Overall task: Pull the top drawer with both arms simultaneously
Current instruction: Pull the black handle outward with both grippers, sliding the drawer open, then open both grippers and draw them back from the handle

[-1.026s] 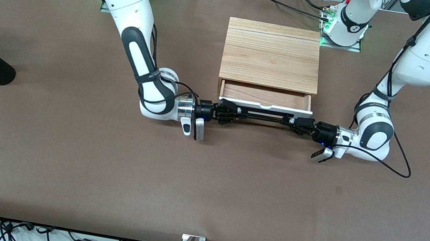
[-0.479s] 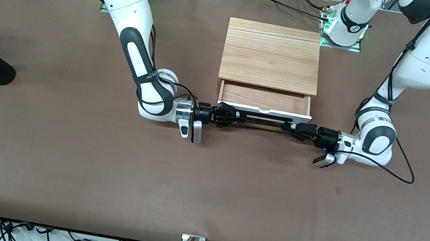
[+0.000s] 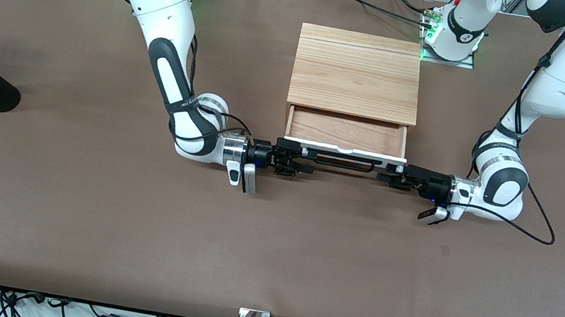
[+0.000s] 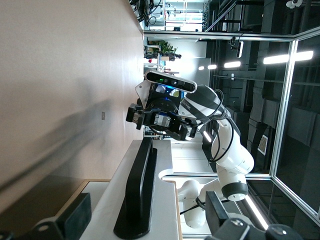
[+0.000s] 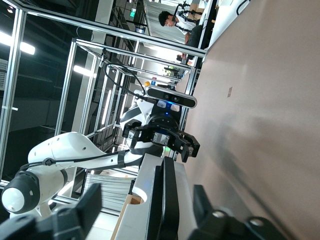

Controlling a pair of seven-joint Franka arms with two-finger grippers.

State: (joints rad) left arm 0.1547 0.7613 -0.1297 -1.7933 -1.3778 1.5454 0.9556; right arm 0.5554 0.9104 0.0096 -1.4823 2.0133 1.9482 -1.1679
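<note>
Between the two hands, the top drawer (image 3: 347,131) stands partly out of its cabinet (image 3: 355,75), its brown inside showing and its white front toward the camera. Its long black handle (image 3: 340,161) runs from one hand to the other.

The right hand (image 3: 308,163) is at the handle's end toward the right arm's side, and the left hand (image 3: 382,176) is at the other end. Both lie level, low over the counter (image 3: 270,245).

In each wrist view the bar runs out from between that hand's fingers (image 4: 75,216) (image 5: 87,206). The fingers are spread wide to either side of it, with no squeeze on the bar visible.

Taking one end each probably shares the load, so the drawer slides straight rather than skewing in its runners. With the fingers this loose, any pull would likely come from hooking the bar, not clamping it.
</note>
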